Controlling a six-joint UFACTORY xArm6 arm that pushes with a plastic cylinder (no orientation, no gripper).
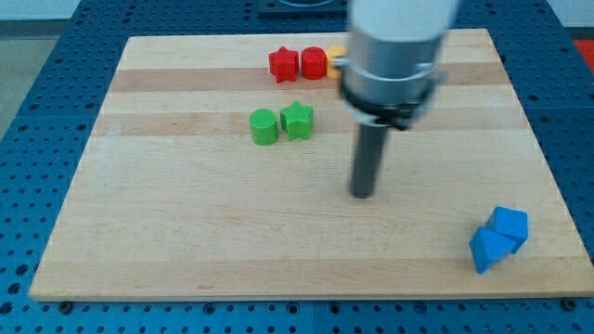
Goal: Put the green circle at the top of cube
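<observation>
The green circle (264,127) sits on the wooden board (186,232) left of centre, touching a green star (298,121) on its right. Two blue blocks lie at the view's bottom right: a blue cube-like block (510,225) and a blue wedge-shaped block (487,249) touching it. My tip (362,194) rests on the board near the middle, to the right of and below the green blocks, apart from them, and well left of and above the blue blocks.
A red star (283,64) and a red round block (314,62) sit near the board's top edge, with a yellow block (335,63) partly hidden behind the arm's body (394,56). A blue perforated table surrounds the board.
</observation>
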